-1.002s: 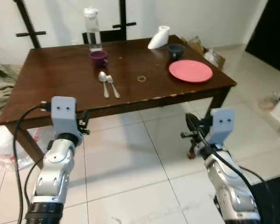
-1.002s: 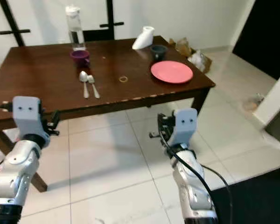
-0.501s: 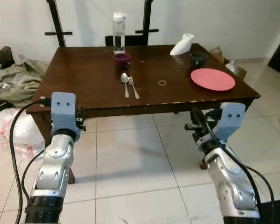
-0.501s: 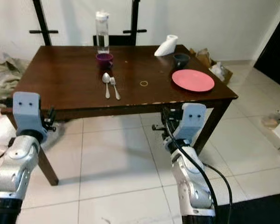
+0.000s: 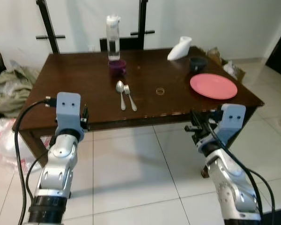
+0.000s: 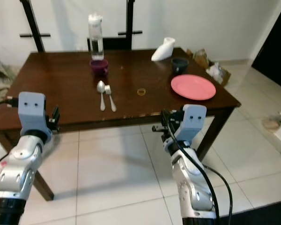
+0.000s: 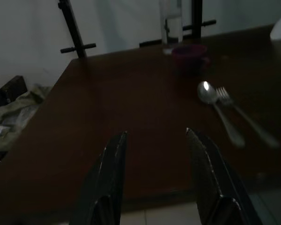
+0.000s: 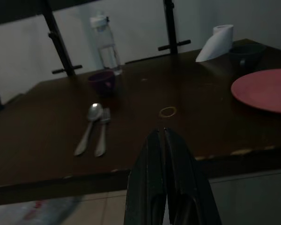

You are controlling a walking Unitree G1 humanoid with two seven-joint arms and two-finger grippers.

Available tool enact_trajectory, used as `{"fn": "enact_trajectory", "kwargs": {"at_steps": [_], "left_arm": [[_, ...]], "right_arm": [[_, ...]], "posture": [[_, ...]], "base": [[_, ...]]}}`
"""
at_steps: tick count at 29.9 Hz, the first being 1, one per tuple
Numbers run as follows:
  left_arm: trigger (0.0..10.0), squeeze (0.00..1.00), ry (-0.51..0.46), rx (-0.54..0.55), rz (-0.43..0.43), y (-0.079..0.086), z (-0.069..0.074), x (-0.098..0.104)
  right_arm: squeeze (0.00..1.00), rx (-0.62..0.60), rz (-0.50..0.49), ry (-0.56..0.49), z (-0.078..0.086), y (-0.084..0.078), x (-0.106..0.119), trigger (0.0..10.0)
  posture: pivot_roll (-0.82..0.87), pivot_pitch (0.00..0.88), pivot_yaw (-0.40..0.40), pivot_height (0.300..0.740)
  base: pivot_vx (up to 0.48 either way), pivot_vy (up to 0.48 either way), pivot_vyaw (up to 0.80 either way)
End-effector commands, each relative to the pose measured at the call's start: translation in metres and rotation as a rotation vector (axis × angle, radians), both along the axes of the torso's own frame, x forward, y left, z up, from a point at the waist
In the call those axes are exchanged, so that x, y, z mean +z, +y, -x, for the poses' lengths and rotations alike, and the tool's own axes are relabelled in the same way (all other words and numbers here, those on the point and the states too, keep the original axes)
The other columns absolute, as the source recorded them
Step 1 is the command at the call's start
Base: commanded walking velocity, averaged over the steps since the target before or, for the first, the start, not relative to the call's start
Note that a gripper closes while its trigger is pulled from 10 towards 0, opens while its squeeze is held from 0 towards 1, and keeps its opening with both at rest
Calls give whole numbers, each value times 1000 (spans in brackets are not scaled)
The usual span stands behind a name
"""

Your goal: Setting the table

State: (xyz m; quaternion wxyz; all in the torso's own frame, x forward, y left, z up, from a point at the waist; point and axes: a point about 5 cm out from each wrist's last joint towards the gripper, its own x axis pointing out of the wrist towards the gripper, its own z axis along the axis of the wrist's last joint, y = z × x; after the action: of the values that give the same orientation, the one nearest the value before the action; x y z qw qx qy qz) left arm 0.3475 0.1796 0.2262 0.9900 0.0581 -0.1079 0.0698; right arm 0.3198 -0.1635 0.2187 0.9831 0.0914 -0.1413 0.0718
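Note:
On the dark wooden table lie a spoon and a fork side by side near the middle. A pink plate rests at the right end, with a dark bowl behind it. A purple cup stands in front of a clear water bottle. A small ring lies between fork and plate. My left gripper is open, held before the table's front edge. My right gripper is shut and empty, also short of the front edge.
A white paper roll lies tipped at the table's back right. A dark chair stands behind the table. Cloth and plastic bags lie on the floor at left, boxes at right. White tiled floor is underfoot.
The whole picture has shifted: the table now sits nearer and more centred, so the camera moved. Both arms stay raised in front of the table edge.

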Motion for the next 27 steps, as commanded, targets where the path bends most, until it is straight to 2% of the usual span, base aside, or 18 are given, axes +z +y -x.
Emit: {"fn": "enact_trajectory", "kwargs": {"at_steps": [1,16,25,27], "left_arm": [[10000,0,16,14,-13,4,1,-6],[10000,0,5,6,-26,2,0,-4],[10000,0,4,-5,-34,1,0,-4],[10000,0,14,-21,-38,-1,0,-5]], "right_arm": [[0,6,-7,5,1,1,-2,10000],[0,2,-1,7,1,1,-3,10000],[0,82,19,19,3,9,-4,10000],[0,103,53,48,3,13,-10,10000]], "posture": [[21,77,56,740],[23,80,61,740],[24,83,63,740],[24,83,63,740]], "base": [[480,0,0],[480,0,0],[480,0,0],[480,0,0]]}}
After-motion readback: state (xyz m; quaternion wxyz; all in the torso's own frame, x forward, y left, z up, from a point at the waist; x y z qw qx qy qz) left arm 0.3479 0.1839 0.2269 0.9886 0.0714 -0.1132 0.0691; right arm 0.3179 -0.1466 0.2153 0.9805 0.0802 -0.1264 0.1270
